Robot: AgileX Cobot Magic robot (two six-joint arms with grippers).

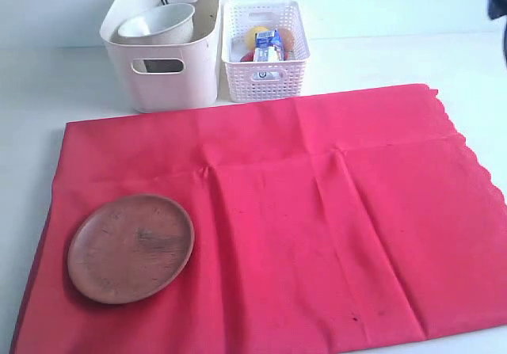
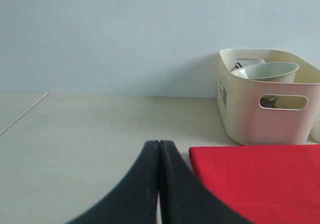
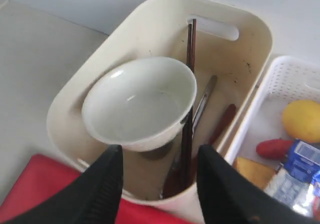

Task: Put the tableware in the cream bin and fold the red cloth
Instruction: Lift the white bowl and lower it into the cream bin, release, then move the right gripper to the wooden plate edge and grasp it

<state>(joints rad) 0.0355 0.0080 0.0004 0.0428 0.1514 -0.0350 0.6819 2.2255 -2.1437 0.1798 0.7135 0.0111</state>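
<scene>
Wooden plate (image 1: pixel 131 249), one, on one red cloth (image 1: pixel 317 227); right pincer (image 3: pixel 160 154) part open, left pincer (image 2: pixel 159 145) closed

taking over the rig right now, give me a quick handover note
Left claw: shut, empty, well above the table by a corner of the red cloth.
Right claw: open, empty, above the cream bin.
Done: bowl (tilted), chopsticks, knife and spoon are in the bin.
Left: the wooden plate lies on the cloth. Bin it, then fold the cloth, which lies flat and unfolded.
</scene>
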